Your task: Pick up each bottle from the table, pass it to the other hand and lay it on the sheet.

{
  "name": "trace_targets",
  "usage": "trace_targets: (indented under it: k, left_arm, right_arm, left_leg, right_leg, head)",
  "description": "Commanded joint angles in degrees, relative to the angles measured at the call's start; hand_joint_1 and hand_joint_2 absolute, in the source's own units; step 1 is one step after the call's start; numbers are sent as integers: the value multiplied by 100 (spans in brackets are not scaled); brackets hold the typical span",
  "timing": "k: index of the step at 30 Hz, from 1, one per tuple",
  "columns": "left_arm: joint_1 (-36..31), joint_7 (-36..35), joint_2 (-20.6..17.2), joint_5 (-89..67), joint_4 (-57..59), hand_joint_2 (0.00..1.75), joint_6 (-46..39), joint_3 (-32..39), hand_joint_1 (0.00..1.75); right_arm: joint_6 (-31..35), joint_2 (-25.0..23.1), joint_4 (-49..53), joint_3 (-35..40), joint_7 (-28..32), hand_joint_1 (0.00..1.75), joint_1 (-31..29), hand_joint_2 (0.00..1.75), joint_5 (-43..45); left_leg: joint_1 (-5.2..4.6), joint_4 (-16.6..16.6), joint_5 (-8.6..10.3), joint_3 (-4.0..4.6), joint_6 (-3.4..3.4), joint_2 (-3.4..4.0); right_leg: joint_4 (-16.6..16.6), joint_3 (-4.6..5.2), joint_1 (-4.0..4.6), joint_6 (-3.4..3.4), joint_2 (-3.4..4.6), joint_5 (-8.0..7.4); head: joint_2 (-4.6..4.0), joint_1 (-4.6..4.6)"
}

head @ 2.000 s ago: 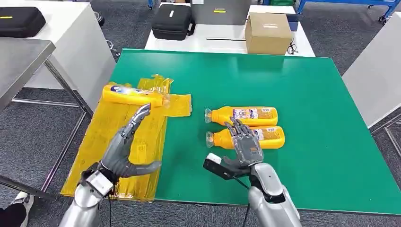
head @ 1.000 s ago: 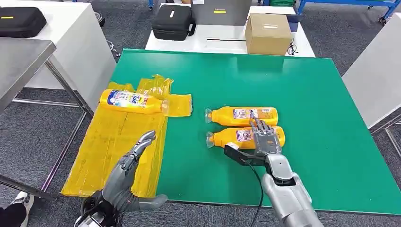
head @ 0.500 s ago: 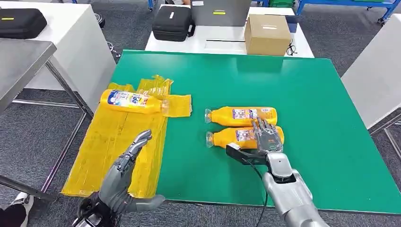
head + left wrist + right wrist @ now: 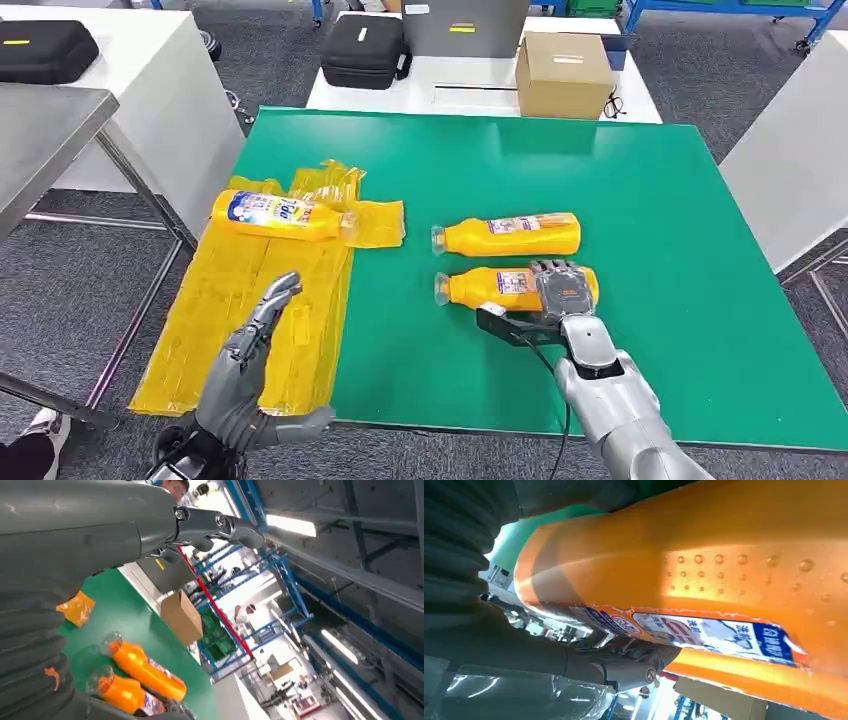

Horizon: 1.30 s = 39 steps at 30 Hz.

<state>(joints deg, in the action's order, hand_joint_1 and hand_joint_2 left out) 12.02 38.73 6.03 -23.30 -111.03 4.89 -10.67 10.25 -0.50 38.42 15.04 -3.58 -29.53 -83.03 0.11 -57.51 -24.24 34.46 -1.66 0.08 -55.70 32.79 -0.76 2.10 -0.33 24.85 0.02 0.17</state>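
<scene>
Three orange plastic bottles are lying on their sides around the green table mat [image 4: 640, 200], which is serving as the landmark here. One yellow-orange bottle with a blue label [image 4: 280, 215] is resting on the crinkled yellow plastic sheet [image 4: 240, 300] draped over the mat's left edge, so that one looks already delivered. Two are waiting near the mat's middle: the far orange bottle [image 4: 508, 235], lying slightly askew and apart from the other, and the near orange bottle [image 4: 505, 287], just toward the robot from it, both with clear caps pointing toward the sheet.

The right hand [image 4: 560, 295] is lying over the base end of the near bottle, fingers draped across its top and the thumb reaching along the near side; in the right wrist view the bottle's dimpled orange wall [image 4: 724, 580] is sitting tight against the palm with fingertips [image 4: 634, 660] curling round its far side. It looks like a closing wrap, taken across the body where the bottle is widest, though the bottle is not yet lifted off the mat.

The left hand [image 4: 250, 380] is hovering over the sheet's near end at the mat's left edge, fingers extended and apart, holding nothing, probably staged there to receive the handover.
</scene>
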Motion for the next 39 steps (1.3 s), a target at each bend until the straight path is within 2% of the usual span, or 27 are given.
trace_targets:
  k: [1,2,3,7,12,24,30,33,39]
  left_arm:
    - [53,126,162,-146,-108,175,-6,315,0]
    - [50,118,182,-170,-106,175,12,327,0]
    - [58,112,213,-180,-99,175,39,350,0]
    - [73,125,256,-202,-3,175,152,410,0]
    - [11,110,330,-219,171,175,188,501,0]
    - [54,92,412,-252,217,175,167,570,0]
    - [97,39,551,-372,374,175,-271,996,0]
    - [-115,-11,600,-214,770,175,-242,1323,0]
    - [-826,-71,450,-199,1529,175,-222,1413,0]
  right_arm:
    - [-105,-116,6,203,170,175,-43,175,44]
    - [-93,-110,135,185,227,175,-9,175,99]
    - [-34,-129,592,-10,655,175,151,175,582]
    - [-867,-25,2136,-422,1886,175,692,175,2416]
    - [-1487,69,2796,-803,2542,175,891,175,3708]
    - [-1756,121,2895,-883,2696,171,1045,175,4090]
    - [-2068,187,2833,-875,2720,175,1342,175,4327]
    - [-2205,201,2976,-770,2783,175,1644,175,4410]
    - [-2259,73,3418,-630,2538,173,1937,175,4299]
  left_leg:
    - [6,1,-8,-10,10,12]
    - [4,3,-5,-8,8,10]
    - [3,1,-3,-4,6,8]
    - [2,2,-4,-3,8,0]
    - [-1,1,-2,13,5,-15]
    - [1,2,-9,16,10,-10]
    - [-2,8,-8,14,7,-11]
    - [-1,10,-5,15,5,-11]
    - [0,9,0,23,10,-26]
  right_leg:
    - [4,-7,7,-10,15,3]
    - [3,-5,5,-9,13,2]
    - [2,-1,5,-7,10,1]
    - [1,0,4,-8,3,5]
    - [0,11,1,-5,-11,6]
    - [3,11,-1,-10,-4,10]
    - [8,10,-1,-6,-6,9]
    - [11,10,0,-6,-6,7]
    - [7,15,0,-9,-20,8]
  head:
    - [0,0]
    - [0,0]
    - [0,0]
    - [0,0]
    - [0,2]
    - [0,0]
    - [0,-2]
    - [0,-2]
    - [0,0]
